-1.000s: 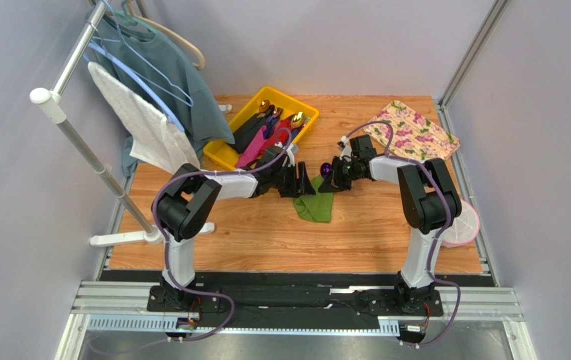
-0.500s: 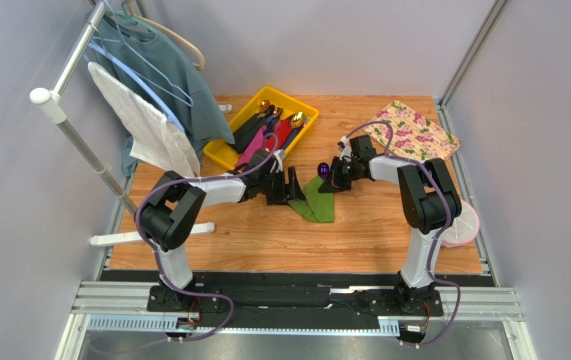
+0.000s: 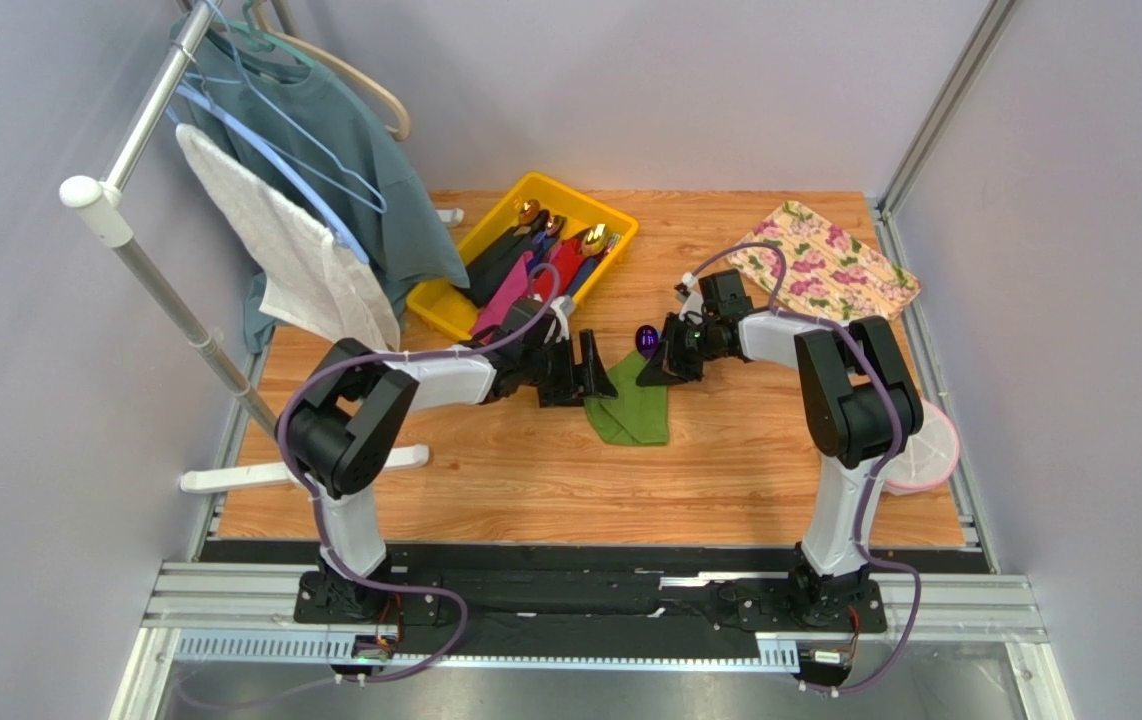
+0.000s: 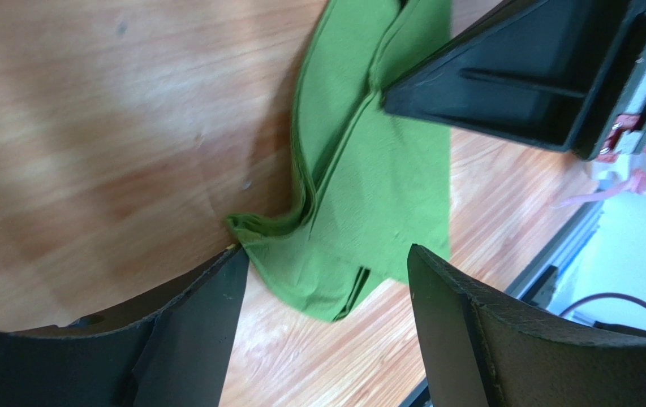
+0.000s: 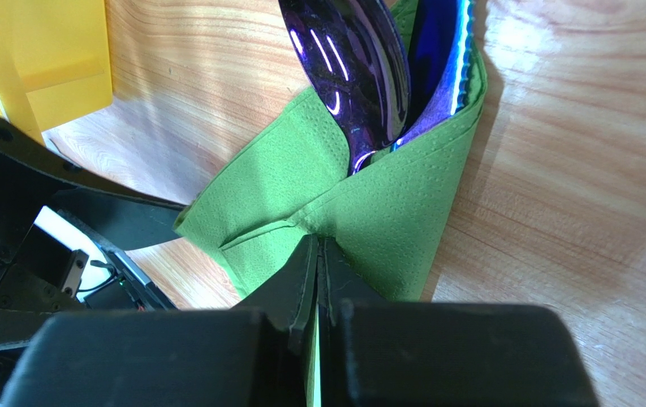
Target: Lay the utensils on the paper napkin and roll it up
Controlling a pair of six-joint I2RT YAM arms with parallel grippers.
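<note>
The green paper napkin (image 3: 631, 399) lies folded over on the wooden table, wrapped round utensils with dark iridescent heads (image 5: 360, 68); two heads poke out at its far end (image 3: 649, 336). My right gripper (image 3: 673, 365) is shut on a fold of the napkin (image 5: 386, 220), its fingertips (image 5: 305, 263) pinching the paper. My left gripper (image 3: 594, 371) is open and empty, its fingers (image 4: 195, 326) either side of the napkin's near-left corner (image 4: 318, 271), close to it. More utensils with red, pink and black handles (image 3: 540, 263) lie in the yellow tray.
The yellow tray (image 3: 457, 308) stands behind the left gripper. A cream floral mat (image 3: 827, 263) lies at the back right. A clothes rack with a grey shirt and white towel (image 3: 292, 225) stands at the left. A pink-rimmed round object (image 3: 929, 447) sits by the right edge.
My left gripper drew back left off the napkin, then edged right again to its corner, open. The napkin shows more. The right gripper has held still.
</note>
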